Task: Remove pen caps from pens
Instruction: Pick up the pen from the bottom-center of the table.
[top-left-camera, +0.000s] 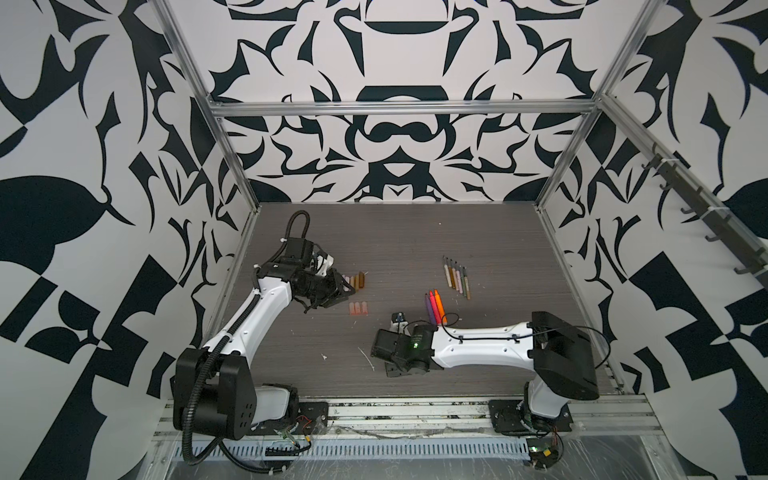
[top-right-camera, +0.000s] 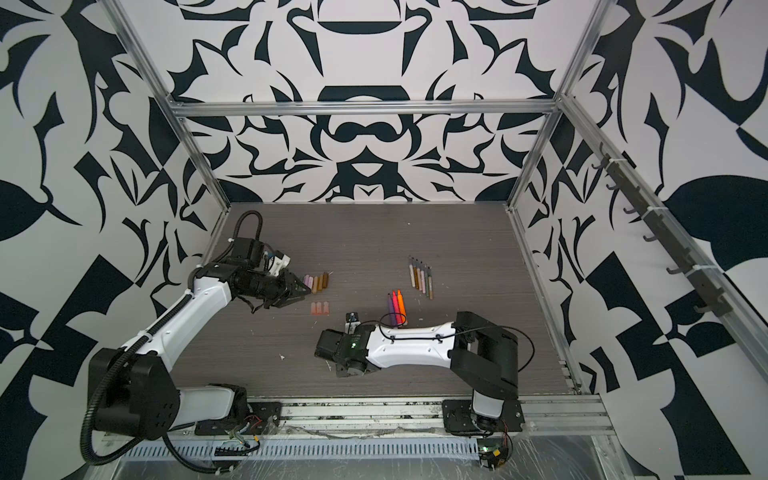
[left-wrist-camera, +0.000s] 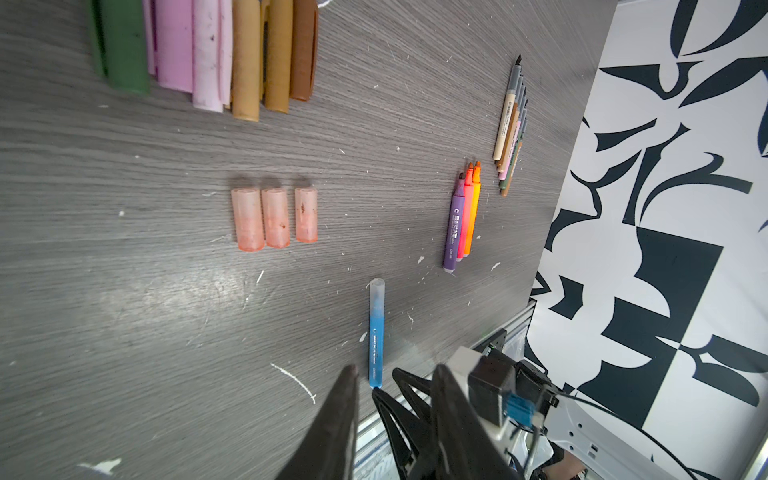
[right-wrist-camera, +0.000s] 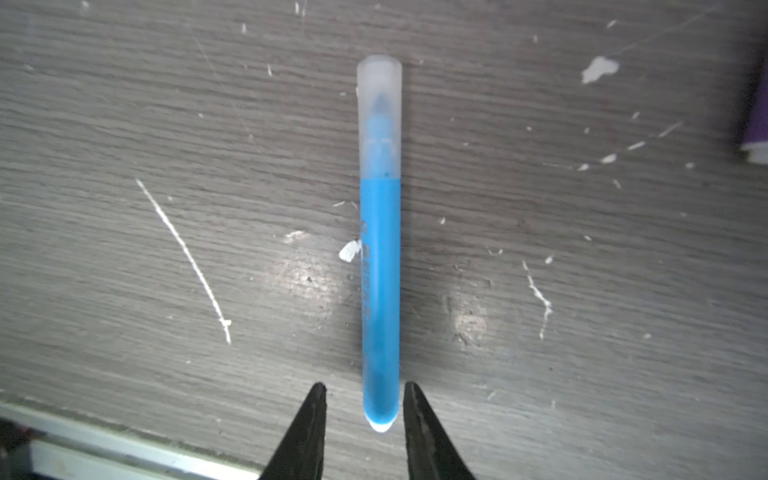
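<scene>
A blue pen lies on the grey table with its clear cap on. My right gripper is open, and the pen's rear end sits between its fingertips with a gap on one side. In the left wrist view the same pen lies beyond my left gripper, which is open and empty. That gripper hovers beside a row of muted caps. Three translucent pinkish caps lie in a row. Three bright uncapped pens and several thin uncapped pens lie further right.
White flecks and a long white scratch mark the table. The metal front rail runs just behind my right gripper. Patterned walls and an aluminium frame enclose the table on three sides.
</scene>
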